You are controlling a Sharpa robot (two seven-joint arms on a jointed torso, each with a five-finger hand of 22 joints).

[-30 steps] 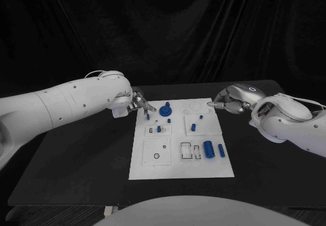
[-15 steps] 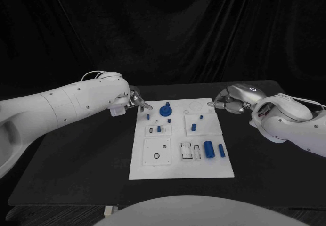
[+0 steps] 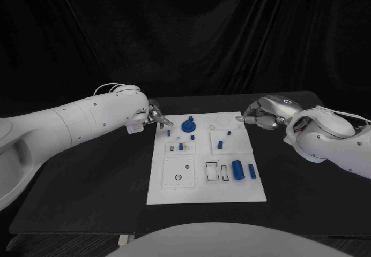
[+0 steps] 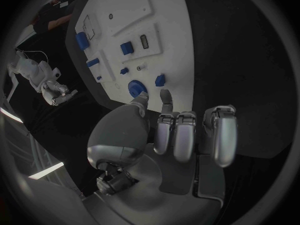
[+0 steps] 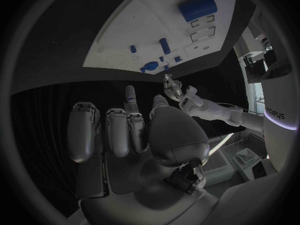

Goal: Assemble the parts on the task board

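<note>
The white task board [image 3: 174, 193] lies in the middle of the table. On it are a blue round knob [image 3: 188, 127], several small blue pegs such as one at the far left [image 3: 168, 132], and a thick blue cylinder [image 3: 237, 169] beside a thinner one [image 3: 252, 171]. My left hand [image 3: 154, 116] hovers with its fingertips over the board's far left corner; in the left wrist view this hand [image 4: 172, 130] has thumb and forefinger apart with nothing between them, the other fingers curled. My right hand [image 3: 260, 118] stays off the far right corner. A bluish spot shows on its forefinger [image 5: 130, 99]; I cannot tell whether it is a part.
Empty recesses and slots [image 3: 216, 172] mark the board's near half. Black table [image 3: 85, 182] stretches wide on both sides of the board and in front of it. The board [image 4: 169, 30] lies ahead of the left fingers, and the board [image 5: 134, 30] lies ahead of the right fingers.
My left hand has moved slightly to the left and down, its fingertips still over the board's far left corner. The right hand has not moved.
</note>
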